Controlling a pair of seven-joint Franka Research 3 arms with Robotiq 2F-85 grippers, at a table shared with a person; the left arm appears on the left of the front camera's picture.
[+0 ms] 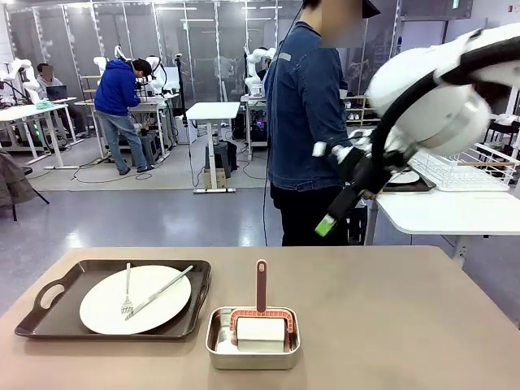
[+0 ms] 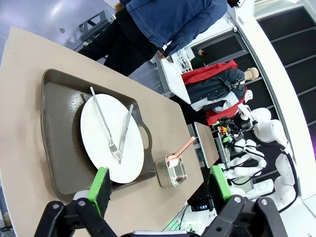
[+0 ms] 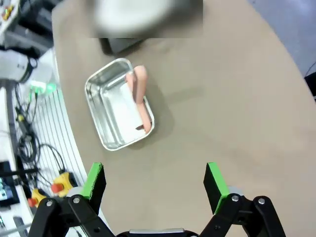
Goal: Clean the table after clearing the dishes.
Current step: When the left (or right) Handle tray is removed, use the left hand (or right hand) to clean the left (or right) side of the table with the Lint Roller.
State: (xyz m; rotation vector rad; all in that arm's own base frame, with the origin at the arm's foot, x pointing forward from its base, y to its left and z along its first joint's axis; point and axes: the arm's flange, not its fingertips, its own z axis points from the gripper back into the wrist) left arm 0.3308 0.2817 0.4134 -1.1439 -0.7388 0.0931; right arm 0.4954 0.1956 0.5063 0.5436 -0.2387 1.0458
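On the left part of the counter, front view, a dark tray carries one white plate. A fork and a knife lie on the plate, close together. A steel pan stands just right of the tray, apart from it. Inside the pan stands a tool with a white block and a red-brown handle pointing away from the robot. The right arm is raised at upper right, well above the counter. The right pincer points down and left, with one green pad showing. A person in a denim jacket stands at the far edge. Behind, a white table bears a wire rack and a far tray with something white on it, too small to identify.

Left wrist view: the left pincer is released, jaws spread wide, nothing between the pads. It hangs above the counter, clear of all items. Beyond it lie the tray and the plate with fork and knife. The pan stands past the tray's handle end.

Right wrist view: the right pincer is released, jaws spread wide and empty. It is high above the counter. The pan lies below and ahead, with the tool inside, its handle leaning over one rim.
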